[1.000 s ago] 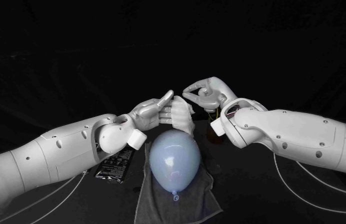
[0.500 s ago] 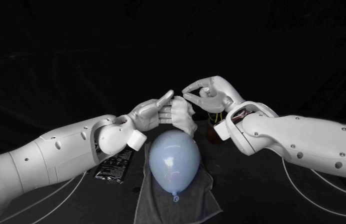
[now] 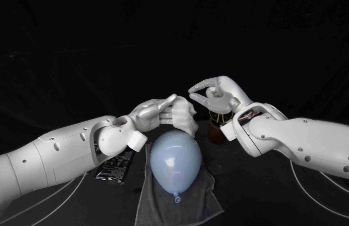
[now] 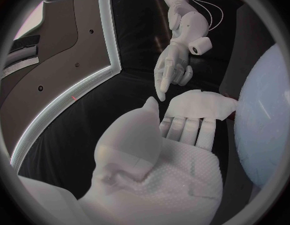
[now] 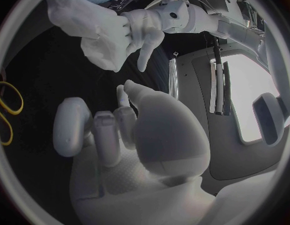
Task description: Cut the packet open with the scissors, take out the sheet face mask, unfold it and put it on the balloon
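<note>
Folded white sheet face mask (image 3: 183,119) is out of the packet and up in the air, just above the far end of the pale blue oval balloon (image 3: 175,160). It's draped over the fingertips of the left hand (image 3: 156,114), thumb apart from the other fingers, with the free part of the sheet hanging down toward the balloon. My read: it's held high and off the surface so the layers hang loose and the other hand can get at an edge. Mask looks bunched and several layers thick, not yet opened out. Right hand (image 3: 216,96) sits near, just across from the mask, holding nothing, with fingers curled in and thumb meeting a finger in a ring. In the left wrist view one of its fingers points down at the sheet's edge, close but apart. Looks staged to pick a free corner for the unfold, so that's the step in hand. Balloon lies on its side on a grey cloth (image 3: 178,206), knot toward the robot; the cloth probably stops it rolling on the black bench (image 3: 254,195). Black foil packet (image 3: 116,166) lies on the bench beside the cloth, under the left forearm, out of the way; can't tell the cut end from here. What look like the yellow-handled scissors (image 3: 216,119) stand in a dark holder (image 3: 217,135) behind the right wrist, parked clear of both hands. Risk: a wet sheet clings to itself, so a poor corner grab drags the whole wad.
</note>
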Controlling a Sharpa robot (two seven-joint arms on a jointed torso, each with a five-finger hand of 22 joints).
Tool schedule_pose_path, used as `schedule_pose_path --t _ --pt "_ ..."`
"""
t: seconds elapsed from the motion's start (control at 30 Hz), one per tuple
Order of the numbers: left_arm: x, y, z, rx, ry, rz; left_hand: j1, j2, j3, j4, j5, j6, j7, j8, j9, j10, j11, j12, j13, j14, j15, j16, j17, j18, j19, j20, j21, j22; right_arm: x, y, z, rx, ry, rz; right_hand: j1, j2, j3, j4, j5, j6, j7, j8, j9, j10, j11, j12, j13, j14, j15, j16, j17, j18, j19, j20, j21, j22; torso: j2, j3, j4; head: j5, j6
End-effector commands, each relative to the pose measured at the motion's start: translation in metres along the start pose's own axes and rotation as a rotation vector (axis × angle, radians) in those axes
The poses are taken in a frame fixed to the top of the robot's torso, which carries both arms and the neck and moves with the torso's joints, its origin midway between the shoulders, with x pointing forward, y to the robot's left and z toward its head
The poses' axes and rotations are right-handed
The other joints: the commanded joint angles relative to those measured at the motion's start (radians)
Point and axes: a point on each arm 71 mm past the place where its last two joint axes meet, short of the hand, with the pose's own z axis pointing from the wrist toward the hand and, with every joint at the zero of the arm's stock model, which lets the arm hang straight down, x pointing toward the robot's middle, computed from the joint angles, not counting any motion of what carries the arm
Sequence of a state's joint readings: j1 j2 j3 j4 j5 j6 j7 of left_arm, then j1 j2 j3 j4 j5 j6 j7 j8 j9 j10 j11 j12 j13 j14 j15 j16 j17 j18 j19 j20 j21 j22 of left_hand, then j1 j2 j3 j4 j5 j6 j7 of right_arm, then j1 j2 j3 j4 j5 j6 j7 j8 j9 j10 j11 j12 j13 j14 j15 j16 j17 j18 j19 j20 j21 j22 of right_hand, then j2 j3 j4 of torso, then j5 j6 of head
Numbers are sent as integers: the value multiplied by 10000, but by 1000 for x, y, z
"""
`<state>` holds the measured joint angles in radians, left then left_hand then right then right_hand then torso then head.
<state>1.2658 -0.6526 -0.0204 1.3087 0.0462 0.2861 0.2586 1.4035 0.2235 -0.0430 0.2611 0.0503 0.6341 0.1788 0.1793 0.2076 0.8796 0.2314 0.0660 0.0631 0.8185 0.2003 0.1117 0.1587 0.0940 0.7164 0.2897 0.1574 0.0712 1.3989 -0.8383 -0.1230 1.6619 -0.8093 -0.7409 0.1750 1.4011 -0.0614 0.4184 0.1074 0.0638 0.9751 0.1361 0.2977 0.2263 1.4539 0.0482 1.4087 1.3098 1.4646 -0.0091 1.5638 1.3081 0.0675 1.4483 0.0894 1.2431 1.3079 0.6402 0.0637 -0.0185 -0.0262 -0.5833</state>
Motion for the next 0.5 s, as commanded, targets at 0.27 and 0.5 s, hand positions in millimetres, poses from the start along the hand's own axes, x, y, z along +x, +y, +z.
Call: schedule_pose_path --t 0.27,0.5 --pt "0 -4 -1 428 -242 -150 -247 -51 -54 323 -15 -1085 215 -465 -366 -2656 160 -174 -127 -906 163 -404 -225 523 123 21 26 -90 -3 -8 -7 -75 -197 -63 -86 -72 122 -176 52 -61 11 -72 -18 -15 60 -44 1070 1062 -37 70 2627 -22 24 10 -92 1758 4 4 -1 64 -83" --pt "1 -4 -2 424 -381 -237 -1657 -193 -1107 330 -18 -1779 333 -712 -551 -3421 80 -199 -155 -1445 187 -524 -345 387 -834 28 -339 -174 0 -10 -13 -371 -62 -251 -55 -116 213 -318 48 -37 12 -62 -20 -14 62 -44 1073 1062 -34 70 2627 -29 36 14 -53 1769 2 -4 -5 56 -113"
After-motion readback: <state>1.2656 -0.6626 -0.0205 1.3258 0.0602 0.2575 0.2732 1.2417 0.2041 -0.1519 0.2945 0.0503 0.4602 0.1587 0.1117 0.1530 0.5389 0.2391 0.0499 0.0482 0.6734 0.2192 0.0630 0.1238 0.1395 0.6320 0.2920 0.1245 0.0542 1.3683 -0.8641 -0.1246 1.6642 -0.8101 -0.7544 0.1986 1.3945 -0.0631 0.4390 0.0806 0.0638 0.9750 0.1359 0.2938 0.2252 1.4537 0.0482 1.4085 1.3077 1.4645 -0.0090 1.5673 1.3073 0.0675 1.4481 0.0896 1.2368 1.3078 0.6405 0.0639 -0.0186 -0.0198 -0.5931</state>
